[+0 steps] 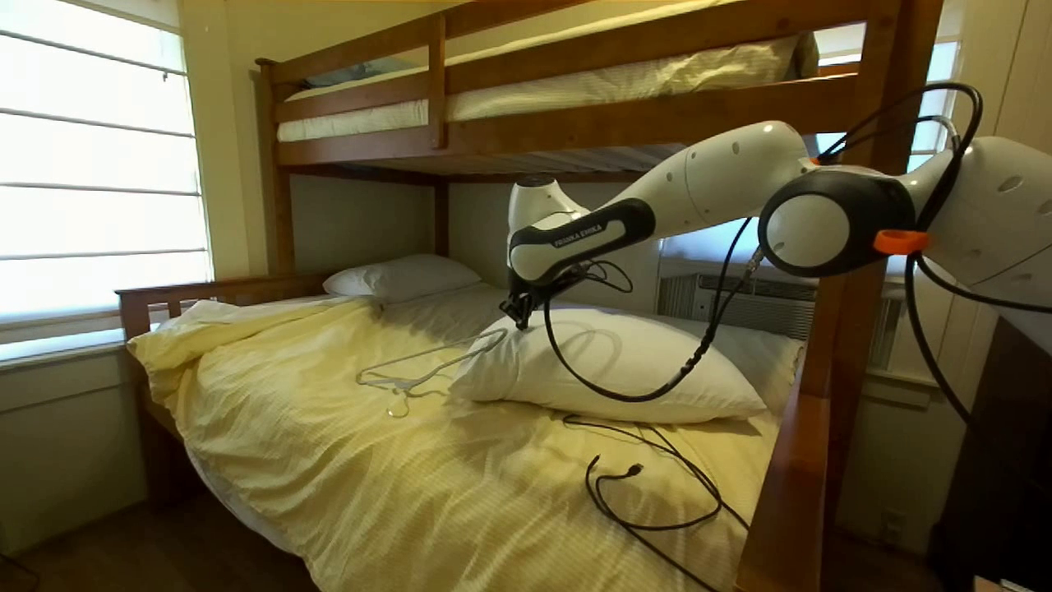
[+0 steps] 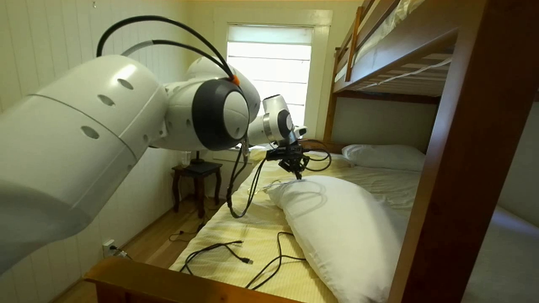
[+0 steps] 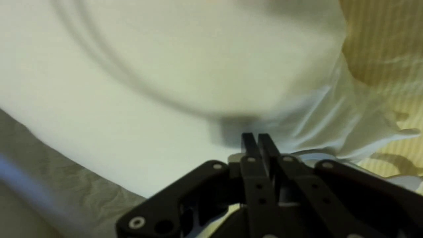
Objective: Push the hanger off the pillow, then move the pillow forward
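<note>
The large cream-white pillow (image 1: pixel 526 370) lies on the yellow bedding; it also shows in an exterior view (image 2: pixel 349 227) and fills much of the wrist view (image 3: pixel 165 66). The grey hanger (image 1: pixel 403 385) lies mostly on the bedding beside the pillow, hook toward the bed's open side, with one end resting on the pillow's corner. In the wrist view the hanger (image 3: pixel 314 156) is partly hidden behind my gripper (image 3: pixel 256 135). My gripper (image 1: pixel 518 319) points down at the pillow's corner beside the hanger's end, its fingers together with a thin gap and nothing seen between them. Whether the tips touch is unclear.
A black cable (image 1: pixel 699 477) loops on the bedding in front of the pillow. A flatter greyish-white pillow (image 1: pixel 407 277) lies at the far end. The upper bunk (image 1: pixel 575 123) hangs over the bed. A wooden post (image 2: pixel 446 168) and end rail (image 2: pixel 177 282) stand near the pillow.
</note>
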{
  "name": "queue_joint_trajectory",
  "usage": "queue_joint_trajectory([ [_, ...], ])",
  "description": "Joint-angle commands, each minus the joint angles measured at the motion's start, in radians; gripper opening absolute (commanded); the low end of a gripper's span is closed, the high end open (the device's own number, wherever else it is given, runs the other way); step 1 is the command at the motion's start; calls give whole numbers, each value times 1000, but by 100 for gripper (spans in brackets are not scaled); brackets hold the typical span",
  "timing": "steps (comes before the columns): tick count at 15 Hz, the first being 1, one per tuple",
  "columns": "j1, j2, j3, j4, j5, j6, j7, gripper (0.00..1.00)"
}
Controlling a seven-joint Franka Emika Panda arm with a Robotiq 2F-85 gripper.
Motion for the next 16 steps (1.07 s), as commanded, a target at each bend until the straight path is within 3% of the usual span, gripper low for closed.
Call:
queue_joint_trajectory([
  [1,12,12,-37,-10,-62,54,74,0],
  [16,-16,149,13,122,-16,210,57,0],
])
